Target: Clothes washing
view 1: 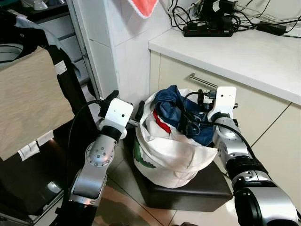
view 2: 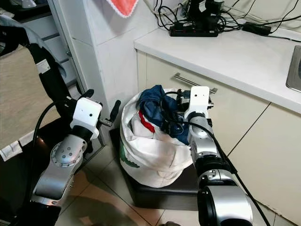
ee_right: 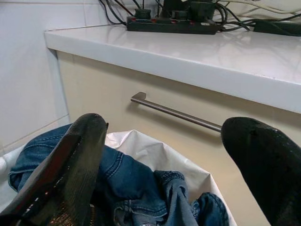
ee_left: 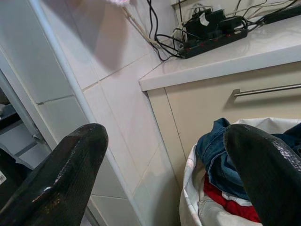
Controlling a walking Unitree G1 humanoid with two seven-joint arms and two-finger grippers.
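Observation:
A white laundry bag [view 1: 164, 157] stands on a low dark stool [view 1: 193, 194] in front of the cabinet. It is stuffed with clothes: blue jeans [view 1: 170, 101] on top, a red garment [view 1: 161, 123] and white fabric below. My left gripper [view 1: 126, 102] hangs open just outside the bag's left rim, touching nothing. My right gripper [view 1: 195, 110] is open over the bag's right side, its fingers [ee_right: 70, 165] spread above the jeans [ee_right: 136, 188] with nothing held.
A white counter [view 1: 244, 52] carries a black power strip [view 1: 207, 32] and tangled cables. A metal drawer handle [view 1: 202, 81] runs behind the bag. A black frame draped with beige cloth [view 1: 28, 99] stands at the left. An orange towel [view 1: 143, 7] hangs on the tiled wall.

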